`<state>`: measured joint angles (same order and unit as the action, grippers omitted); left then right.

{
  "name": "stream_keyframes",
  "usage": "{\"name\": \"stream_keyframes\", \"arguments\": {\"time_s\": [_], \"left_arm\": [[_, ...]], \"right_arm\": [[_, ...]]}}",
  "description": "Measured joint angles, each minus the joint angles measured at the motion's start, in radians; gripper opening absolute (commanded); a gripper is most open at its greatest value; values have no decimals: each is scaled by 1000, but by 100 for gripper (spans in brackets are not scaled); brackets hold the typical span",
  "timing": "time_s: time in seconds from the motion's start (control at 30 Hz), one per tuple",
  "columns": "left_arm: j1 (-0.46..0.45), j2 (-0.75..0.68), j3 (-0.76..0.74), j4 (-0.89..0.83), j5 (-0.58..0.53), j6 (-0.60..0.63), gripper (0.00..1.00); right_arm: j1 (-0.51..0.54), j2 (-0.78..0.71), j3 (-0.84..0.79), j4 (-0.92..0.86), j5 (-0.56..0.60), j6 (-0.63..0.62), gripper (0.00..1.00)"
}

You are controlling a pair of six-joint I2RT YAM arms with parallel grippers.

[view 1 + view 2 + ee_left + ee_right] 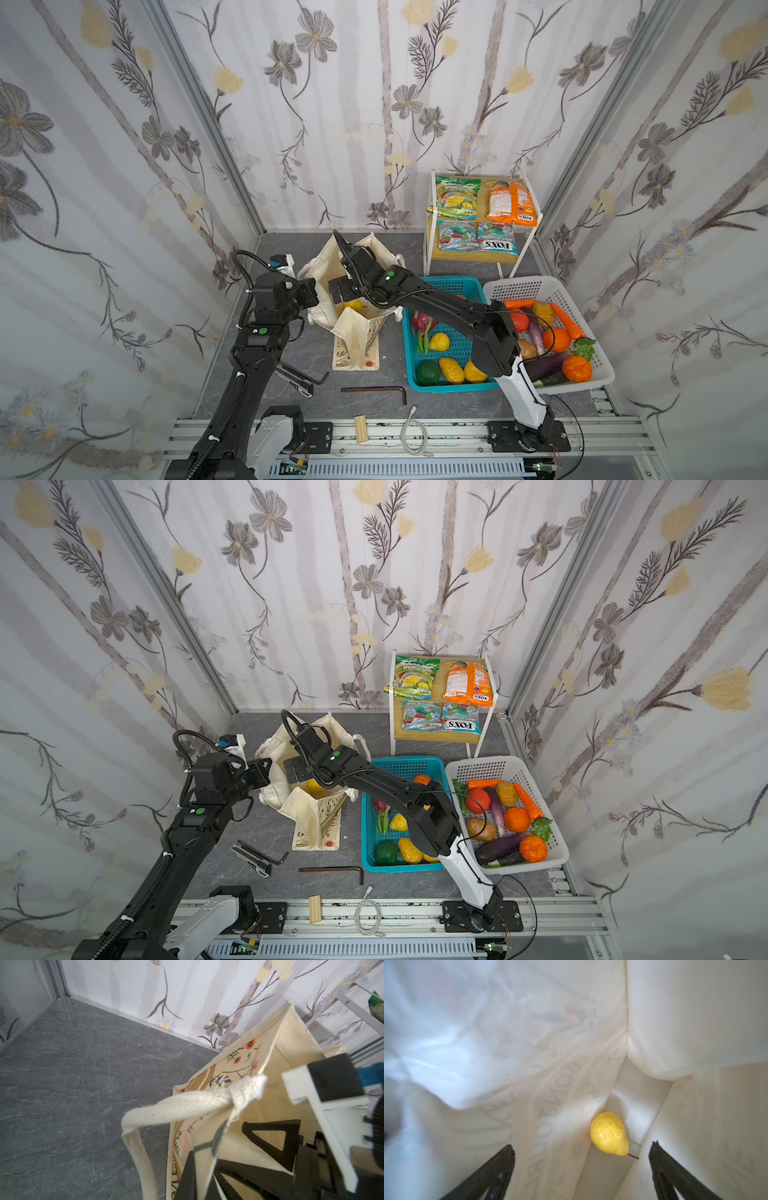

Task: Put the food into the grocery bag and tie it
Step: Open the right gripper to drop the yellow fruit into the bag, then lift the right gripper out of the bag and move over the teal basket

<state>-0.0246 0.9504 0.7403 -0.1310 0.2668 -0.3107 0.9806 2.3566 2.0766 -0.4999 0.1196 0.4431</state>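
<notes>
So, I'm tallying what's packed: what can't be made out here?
- Grocery bag interior, both top views: right arm covers most of the mouth.
- Bag floor, right wrist view: one yellow pear visible; lining folds hide the rest.
- Teal basket, both top views: the arm covers some fruit.

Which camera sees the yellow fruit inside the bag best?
The right wrist view: it looks into the grocery bag and shows the whole yellow pear. Both top views catch only a sliver under the arm. Left wrist view misses it.
</notes>
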Motion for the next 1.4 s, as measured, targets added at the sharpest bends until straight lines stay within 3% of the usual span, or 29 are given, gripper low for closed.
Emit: {"name": "stream_keyframes", "arguments": {"time_s": [0.4, 0.63, 0.83, 0.93, 1.1, 1.4], "left_arm": [[0, -1, 0, 0, 1, 0, 0], [0, -2, 0, 0, 0, 0, 0], [2, -1, 0, 0, 0, 1, 0], [5, -1, 0, -1, 0, 1, 0], [8, -3, 0, -3, -1, 4, 0], [11, 2, 0, -6, 0, 5, 0]], "right_arm": [[27, -188, -3, -19, 108, -35, 100], [69, -325, -4, -42, 294, -41, 100], [72, -439, -24, -59, 465, 43, 100], [73, -509, -95, -75, 546, 85, 100], [54, -671, -364, -24, 642, 140, 100], [-65, -934, -727, 140, 528, 151, 100]]}}
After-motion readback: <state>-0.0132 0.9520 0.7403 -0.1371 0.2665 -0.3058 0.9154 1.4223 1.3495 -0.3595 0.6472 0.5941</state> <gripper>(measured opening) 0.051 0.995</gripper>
